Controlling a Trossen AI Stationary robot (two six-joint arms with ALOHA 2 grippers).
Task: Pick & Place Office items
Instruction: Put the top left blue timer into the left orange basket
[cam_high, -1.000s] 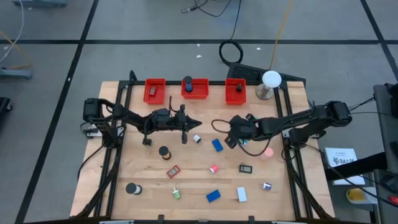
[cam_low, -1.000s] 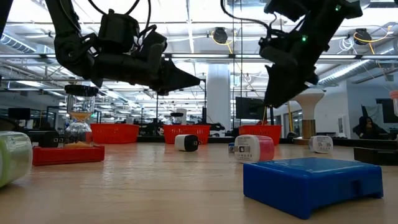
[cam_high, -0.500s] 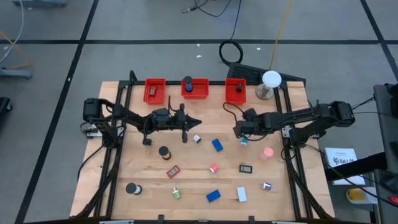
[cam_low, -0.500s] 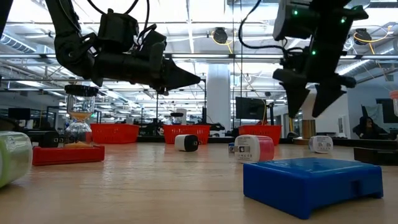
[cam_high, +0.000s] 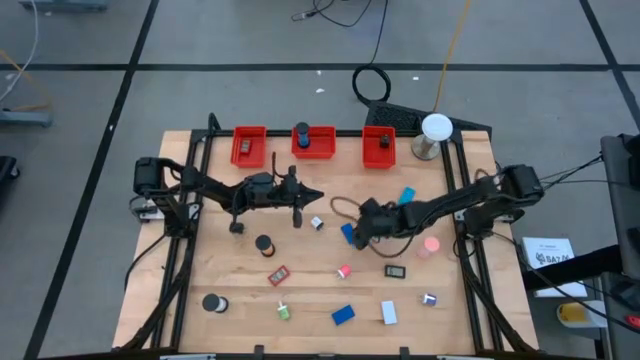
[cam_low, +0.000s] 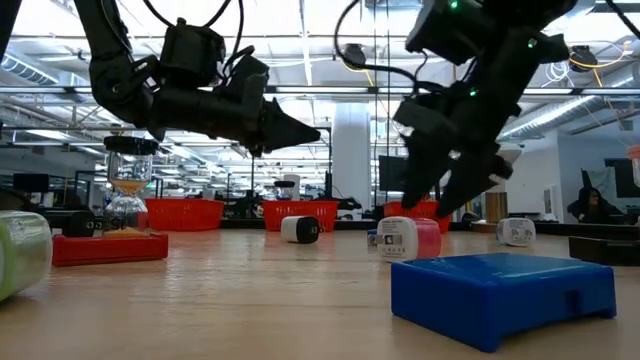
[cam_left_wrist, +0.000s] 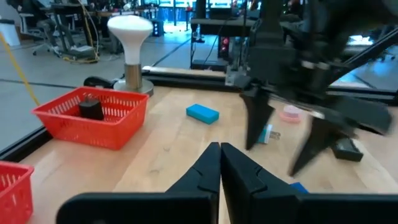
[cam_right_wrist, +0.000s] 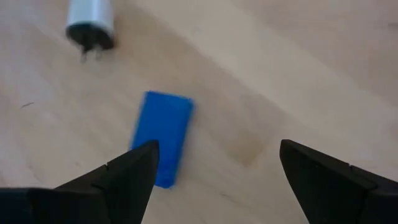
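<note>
Small office items lie scattered flat on the wooden table (cam_high: 240, 330). My right gripper (cam_high: 357, 240) hangs open, slanting down, just above a blue rectangular block (cam_high: 347, 232). In the right wrist view the block (cam_right_wrist: 163, 138) lies by one finger (cam_right_wrist: 134, 168), the other finger (cam_right_wrist: 317, 174) stands well off it, and a white plug-like item (cam_right_wrist: 91, 22) lies beyond. My left gripper (cam_high: 318, 197) is shut on nothing and held level above the table's middle, with its fingers (cam_left_wrist: 219, 165) together.
Three red bins (cam_high: 249, 146), (cam_high: 313, 142), (cam_high: 379, 147) line the far edge beside a white dome lamp (cam_high: 435, 130). A teal block (cam_high: 407, 195), a pink disc (cam_high: 431, 245), black rolls (cam_high: 264, 243), (cam_high: 212, 302) and a second blue block (cam_high: 343, 315) lie around.
My right gripper swung first toward the far right, then came down and toward the table's left and near edge. It now slants over the blue block, and its wrist has rolled. My left gripper has kept still.
</note>
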